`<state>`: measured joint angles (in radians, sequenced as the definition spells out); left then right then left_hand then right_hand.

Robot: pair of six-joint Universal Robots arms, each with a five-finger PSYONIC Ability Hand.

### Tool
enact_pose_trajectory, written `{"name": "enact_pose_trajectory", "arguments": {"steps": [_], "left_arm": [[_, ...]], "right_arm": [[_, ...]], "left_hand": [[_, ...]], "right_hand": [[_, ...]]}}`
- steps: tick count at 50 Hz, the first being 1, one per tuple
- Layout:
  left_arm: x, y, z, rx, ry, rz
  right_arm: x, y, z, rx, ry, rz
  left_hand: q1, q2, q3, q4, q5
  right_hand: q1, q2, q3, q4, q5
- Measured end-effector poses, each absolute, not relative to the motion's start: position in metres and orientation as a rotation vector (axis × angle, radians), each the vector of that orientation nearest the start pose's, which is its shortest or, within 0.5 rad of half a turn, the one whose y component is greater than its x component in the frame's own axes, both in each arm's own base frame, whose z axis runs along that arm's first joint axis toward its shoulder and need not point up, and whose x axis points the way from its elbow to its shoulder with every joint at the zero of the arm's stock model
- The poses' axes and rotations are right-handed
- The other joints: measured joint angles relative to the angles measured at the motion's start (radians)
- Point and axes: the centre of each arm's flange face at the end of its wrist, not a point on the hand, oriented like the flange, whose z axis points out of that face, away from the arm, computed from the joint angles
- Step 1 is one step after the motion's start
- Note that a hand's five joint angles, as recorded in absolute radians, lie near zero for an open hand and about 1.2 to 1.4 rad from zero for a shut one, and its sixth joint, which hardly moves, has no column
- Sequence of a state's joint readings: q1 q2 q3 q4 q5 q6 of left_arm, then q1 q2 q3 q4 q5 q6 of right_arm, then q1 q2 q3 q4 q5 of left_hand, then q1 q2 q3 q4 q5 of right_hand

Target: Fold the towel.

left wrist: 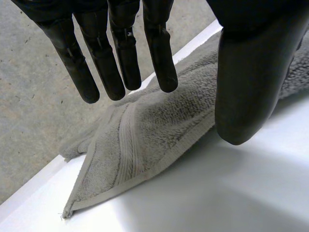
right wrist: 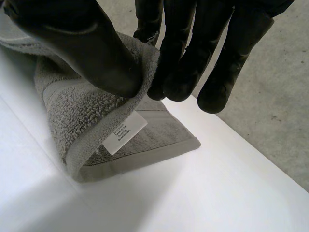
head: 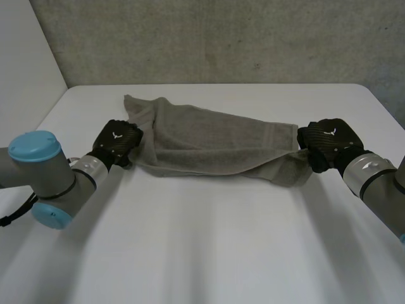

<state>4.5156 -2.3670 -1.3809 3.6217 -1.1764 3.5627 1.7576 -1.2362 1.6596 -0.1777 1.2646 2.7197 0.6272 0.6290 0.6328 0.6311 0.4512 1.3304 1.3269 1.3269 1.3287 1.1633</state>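
A grey towel lies loosely doubled across the far half of the white table. My left hand is at the towel's left end. In the left wrist view its fingers and thumb are straight and apart, held just above the towel's corner, which lies flat on the table. My right hand is at the towel's right end. In the right wrist view its thumb and fingers pinch the towel's folded edge, lifting it a little. A white care label hangs below the pinch.
The table's far edge runs just behind the towel, with a grey concrete wall beyond it. Bare table stretches from the towel to the near edge, between both arms.
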Motion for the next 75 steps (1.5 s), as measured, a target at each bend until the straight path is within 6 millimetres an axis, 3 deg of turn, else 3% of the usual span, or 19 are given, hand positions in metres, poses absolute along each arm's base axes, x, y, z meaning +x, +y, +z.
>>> {"name": "enact_pose_trajectory", "arguments": {"steps": [14, 17, 23, 28, 33, 40, 42, 46, 51, 55, 58, 61, 64, 67, 75], "left_arm": [[-0.255, -0.394, 0.091, 1.171, 2.256, -2.117], [-0.256, -0.394, 0.089, 1.176, 2.272, -2.102], [-0.257, -0.396, 0.091, 1.173, 2.268, -2.105], [-0.256, -0.400, 0.105, 1.154, 2.232, -2.140], [-0.254, -0.403, 0.147, 1.102, 2.130, -2.232], [-0.246, -0.396, 0.236, 0.987, 1.941, -2.432], [-0.243, -0.390, 0.264, 0.948, 1.894, -2.495], [-0.238, -0.378, 0.296, 0.906, 1.855, -2.562], [-0.227, -0.350, 0.347, 0.865, 1.784, -2.636], [-0.216, -0.321, 0.389, 0.837, 1.671, -2.694], [-0.211, -0.305, 0.412, 0.823, 1.591, -2.727], [-0.207, -0.296, 0.424, 0.815, 1.544, -2.741], [-0.205, -0.296, 0.424, 0.822, 1.545, -2.735], [-0.206, -0.313, 0.403, 0.856, 1.635, -2.685], [-0.214, -0.380, 0.317, 0.927, 1.948, -2.495]], "right_arm": [[0.219, -0.304, 0.186, -0.984, 2.192, -1.871], [0.218, -0.304, 0.186, -0.982, 2.194, -1.872], [0.218, -0.305, 0.187, -0.979, 2.194, -1.878], [0.218, -0.307, 0.191, -0.969, 2.188, -1.889], [0.219, -0.311, 0.204, -0.927, 2.157, -1.923], [0.219, -0.314, 0.244, -0.834, 2.094, -1.984], [0.218, -0.313, 0.263, -0.809, 2.069, -2.007], [0.218, -0.309, 0.293, -0.789, 2.031, -2.044], [0.215, -0.291, 0.350, -0.778, 1.952, -2.133], [0.209, -0.266, 0.409, -0.763, 1.841, -2.253], [0.206, -0.252, 0.437, -0.755, 1.780, -2.314], [0.205, -0.247, 0.452, -0.756, 1.764, -2.332], [0.205, -0.257, 0.449, -0.769, 1.809, -2.302], [0.209, -0.279, 0.431, -0.807, 1.903, -2.241], [0.246, -0.332, 0.356, -1.071, 2.171, -2.175]], "left_hand": [[0.069, 0.065, 0.059, 0.054, 0.069], [0.142, 0.148, 0.141, 0.136, 0.143], [0.626, 0.661, 0.652, 0.657, 0.634], [0.642, 0.702, 0.698, 0.724, 0.654], [0.642, 0.702, 0.698, 0.725, 0.654], [0.642, 0.702, 0.699, 0.725, 0.654], [0.642, 0.702, 0.699, 0.725, 0.654], [0.642, 0.702, 0.701, 0.725, 0.655], [0.642, 0.707, 0.704, 0.725, 0.656], [0.642, 0.716, 0.712, 0.726, 0.679], [0.642, 0.717, 0.712, 0.729, 0.686], [0.642, 0.717, 0.712, 0.729, 0.688], [0.642, 0.717, 0.712, 0.729, 0.688], [0.642, 0.717, 0.712, 0.729, 0.688], [0.642, 0.717, 0.712, 0.729, 0.688]], "right_hand": [[0.000, 0.000, 0.000, 0.000, 0.003], [0.000, 0.000, 0.000, 0.000, 0.003], [0.000, 0.000, 0.000, 0.000, 0.003], [0.000, 0.000, 0.000, 0.000, 0.003], [0.000, 0.000, 0.000, 0.000, 0.003], [0.000, 0.000, 0.000, 0.000, 0.003], [0.000, 0.000, 0.000, 0.000, 0.003], [0.000, 0.000, 0.000, 0.000, 0.003], [0.000, 0.000, 0.000, 0.009, 0.003], [0.000, 0.000, 0.000, 0.009, 0.003], [0.000, 0.000, 0.000, 0.009, 0.003], [0.000, 0.000, 0.000, 0.009, 0.003], [0.000, 0.000, 0.000, 0.009, 0.003], [0.000, 0.000, 0.000, 0.009, 0.003], [0.000, 0.000, 0.000, 0.009, 0.003]]}}
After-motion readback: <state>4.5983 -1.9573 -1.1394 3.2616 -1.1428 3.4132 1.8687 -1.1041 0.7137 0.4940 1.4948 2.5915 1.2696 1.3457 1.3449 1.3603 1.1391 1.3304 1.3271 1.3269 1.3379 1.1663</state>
